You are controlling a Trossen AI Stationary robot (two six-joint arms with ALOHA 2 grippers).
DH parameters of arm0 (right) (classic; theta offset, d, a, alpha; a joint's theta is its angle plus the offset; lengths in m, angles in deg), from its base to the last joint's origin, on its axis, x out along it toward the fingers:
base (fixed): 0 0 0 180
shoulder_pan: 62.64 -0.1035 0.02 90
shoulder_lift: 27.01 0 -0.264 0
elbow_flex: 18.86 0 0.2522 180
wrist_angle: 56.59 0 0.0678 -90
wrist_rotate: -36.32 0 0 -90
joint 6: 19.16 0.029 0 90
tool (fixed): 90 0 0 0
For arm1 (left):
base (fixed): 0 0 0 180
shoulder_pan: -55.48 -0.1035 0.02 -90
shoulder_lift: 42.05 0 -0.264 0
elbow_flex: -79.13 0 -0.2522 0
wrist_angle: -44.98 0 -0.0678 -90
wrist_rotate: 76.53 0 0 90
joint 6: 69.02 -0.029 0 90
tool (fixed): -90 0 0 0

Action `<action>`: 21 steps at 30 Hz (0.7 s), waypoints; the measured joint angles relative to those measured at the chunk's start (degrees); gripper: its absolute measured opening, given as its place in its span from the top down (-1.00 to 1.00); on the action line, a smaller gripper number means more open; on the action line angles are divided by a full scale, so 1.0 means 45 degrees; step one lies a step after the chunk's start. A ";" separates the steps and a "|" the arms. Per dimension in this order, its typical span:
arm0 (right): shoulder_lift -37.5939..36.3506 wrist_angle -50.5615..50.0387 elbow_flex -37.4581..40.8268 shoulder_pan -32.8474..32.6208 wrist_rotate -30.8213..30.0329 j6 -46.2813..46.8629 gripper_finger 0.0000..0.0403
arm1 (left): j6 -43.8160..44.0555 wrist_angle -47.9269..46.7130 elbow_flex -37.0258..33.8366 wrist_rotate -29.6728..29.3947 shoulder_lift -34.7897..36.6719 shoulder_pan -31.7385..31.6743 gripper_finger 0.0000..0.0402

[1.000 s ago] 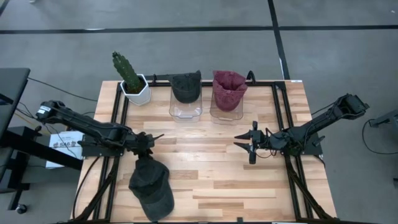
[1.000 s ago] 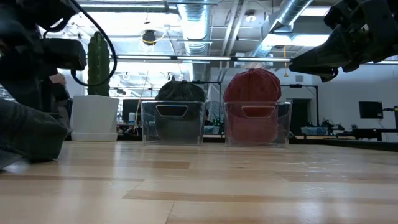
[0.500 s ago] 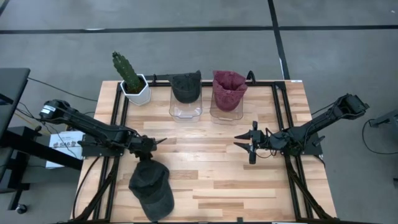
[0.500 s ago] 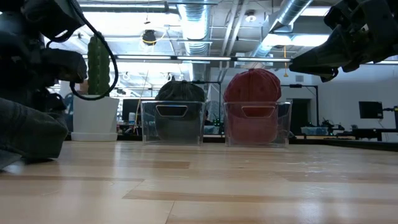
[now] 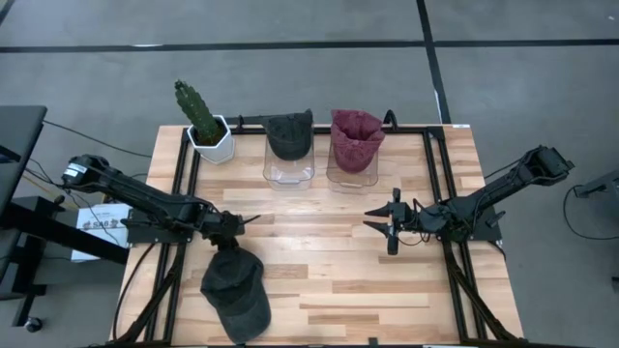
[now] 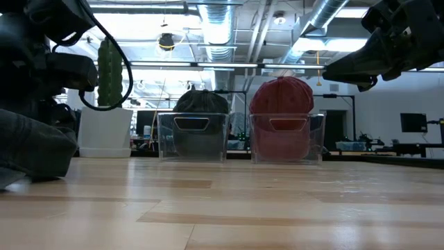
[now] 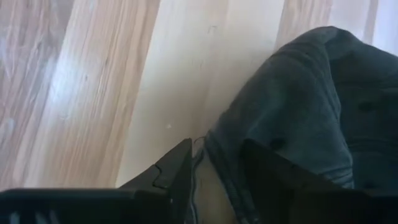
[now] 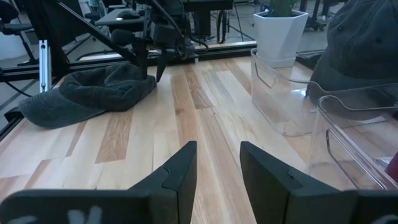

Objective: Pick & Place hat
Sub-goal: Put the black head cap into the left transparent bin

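The dark grey hat (image 5: 235, 292) lies flat on the wooden desk (image 5: 319, 271) near the front edge, toward the front-left corner, its crown pointing to the back of the desk and its brim reaching the front edge. In the low view it shows as a slumped grey mound (image 6: 31, 149) at the left side. The left gripper (image 5: 242, 224) hangs just above the rear edge of the hat, close to the left edge of the desk; in the left wrist view its two dark fingers (image 7: 177, 174) stand parted, with the hat's rim (image 7: 298, 118) between and just beyond them, and nothing is clamped. The right gripper (image 5: 379, 222) waits over the right half of the desk, well apart from the hat, its fingers (image 8: 180, 171) spread and empty. Along the back edge stand two clear bins side by side: the left bin (image 5: 289, 166) carries a dark cap (image 5: 289, 133), the right bin (image 5: 352, 169) a maroon cap (image 5: 356, 135). Near the back-left corner sits a white pot (image 5: 213, 143) with a green cactus (image 5: 195, 110).
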 joint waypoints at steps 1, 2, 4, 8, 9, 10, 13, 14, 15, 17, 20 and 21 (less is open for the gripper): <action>-0.0001 -0.0002 0.0000 0.0001 0.0000 -0.0005 0.44 | -0.0002 0.0053 0.0000 0.0002 -0.0082 0.0000 0.33; 0.0000 -0.0005 0.0000 0.0001 0.0000 -0.0005 0.44 | -0.0017 0.0079 0.0000 0.0002 -0.0163 0.0000 0.36; 0.0002 -0.0005 0.0000 0.0004 0.0000 -0.0005 0.44 | -0.0114 0.0122 0.0000 0.0018 -0.0346 0.0000 0.43; -0.0002 -0.0005 0.0002 0.0004 0.0000 -0.0005 0.44 | -0.0712 0.0423 0.0000 0.0348 -0.0738 -0.0005 0.72; 0.0000 -0.0005 0.0000 -0.0001 0.0000 -0.0005 0.44 | -0.1041 0.0635 0.0000 0.0348 -0.0805 -0.0005 0.82; -0.0002 -0.0005 0.0000 -0.0001 0.0000 -0.0005 0.44 | -0.1373 0.0778 0.0000 0.0331 -0.0802 -0.0005 0.90; 0.0000 0.0003 0.0002 -0.0001 -0.0002 -0.0005 0.44 | -0.2157 0.1239 -0.0005 0.0151 -0.0645 -0.0005 0.95; 0.0002 0.0017 0.0000 0.0001 0.0000 -0.0005 0.44 | -0.2440 0.1457 -0.0004 -0.0068 -0.0519 0.0000 0.94; -0.0002 0.0020 0.0000 0.0004 0.0000 -0.0005 0.44 | -0.2744 0.1579 0.0041 -0.0341 -0.0414 0.0000 0.94; 0.0002 0.0025 0.0000 0.0004 0.0000 -0.0005 0.44 | -0.3462 0.1615 0.0229 -0.0879 -0.0218 -0.0005 0.95; 0.0002 0.0044 0.0000 0.0004 -0.0005 -0.0007 0.44 | -0.4599 0.1849 0.0651 -0.1549 0.0126 -0.0006 0.95; 0.0002 0.0068 0.0000 0.0004 -0.0005 -0.0005 0.44 | -0.4974 0.1967 0.0786 -0.1680 0.0266 -0.0010 0.95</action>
